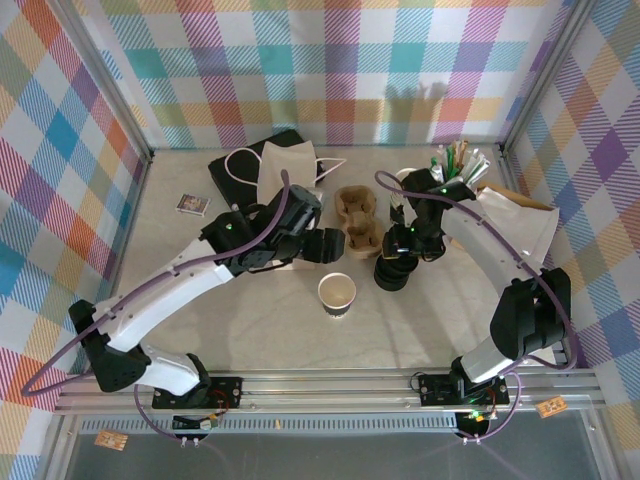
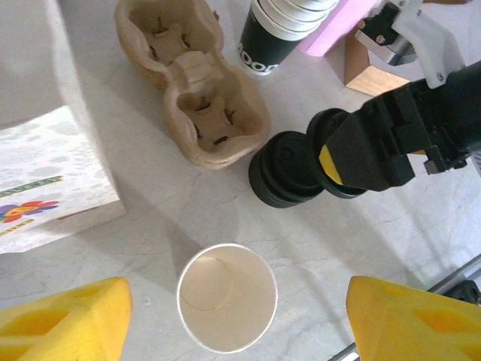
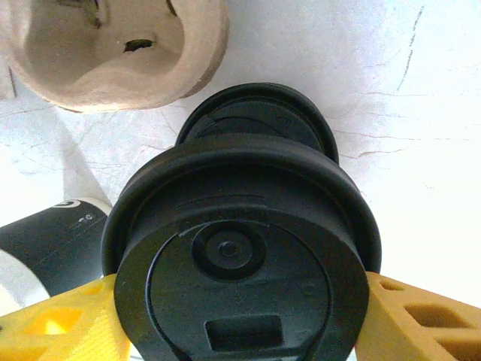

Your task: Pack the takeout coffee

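On the pale marbled tabletop (image 1: 200, 330), the takeout coffee (image 2: 227, 297) stands upright, mouth up, lined up with the gap between the spread jaws of the nearer left gripper (image 2: 237, 323), while the right gripper (image 3: 237, 320) pinches a black lid (image 3: 240, 226) alongside.

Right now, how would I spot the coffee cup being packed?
Look at the pale table, just nearer the robot's bases than the brown cardboard carrier. The paper cup stands alone there, open and lidless, unlike the black lid stack beside it.

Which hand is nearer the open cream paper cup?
Left. The left hand hovers open close by the cream paper cup; the right hand is further off, gripping a black plastic lid at the lid stack.
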Controlling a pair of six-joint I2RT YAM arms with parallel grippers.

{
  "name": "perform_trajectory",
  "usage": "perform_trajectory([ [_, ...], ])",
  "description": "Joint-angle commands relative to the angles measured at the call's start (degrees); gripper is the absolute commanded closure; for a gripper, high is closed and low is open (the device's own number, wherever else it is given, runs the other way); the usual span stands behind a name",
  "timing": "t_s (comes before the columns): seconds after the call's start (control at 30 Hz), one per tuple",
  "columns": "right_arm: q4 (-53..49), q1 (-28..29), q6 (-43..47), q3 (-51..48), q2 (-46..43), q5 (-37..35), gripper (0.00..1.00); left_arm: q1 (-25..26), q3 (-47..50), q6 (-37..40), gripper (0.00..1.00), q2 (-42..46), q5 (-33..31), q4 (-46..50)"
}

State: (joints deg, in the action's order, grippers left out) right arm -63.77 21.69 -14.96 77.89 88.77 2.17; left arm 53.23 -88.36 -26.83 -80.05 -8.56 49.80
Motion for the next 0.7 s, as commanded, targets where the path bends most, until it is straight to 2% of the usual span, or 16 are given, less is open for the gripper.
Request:
perform_trajectory([
  [0.0,-4.7,1.4,-0.7,3.7,-2.1,0.9,0.44,0.5,0.0,-3.2,0.26,2.8,-4.2,3.7],
  [0.2,-10.6,6.7,-4.0,8.4,-3.6,-2.6,0.44,0.3,4.2,-4.5,0.26,7.1,-5.9,3.8],
  [0.37,-16.1,12.2,-9.4,13.9,-2.0,-6.2,0.45,-1.8,6.7,-3.8,0.26,8.9,-5.5,3.5],
  [0.67,-22.3,21.1,-16.3,22.0,2.2,-12.0,0.46,-5.4,11.5,2.5,0.29,14.2,-3.4,4.7],
])
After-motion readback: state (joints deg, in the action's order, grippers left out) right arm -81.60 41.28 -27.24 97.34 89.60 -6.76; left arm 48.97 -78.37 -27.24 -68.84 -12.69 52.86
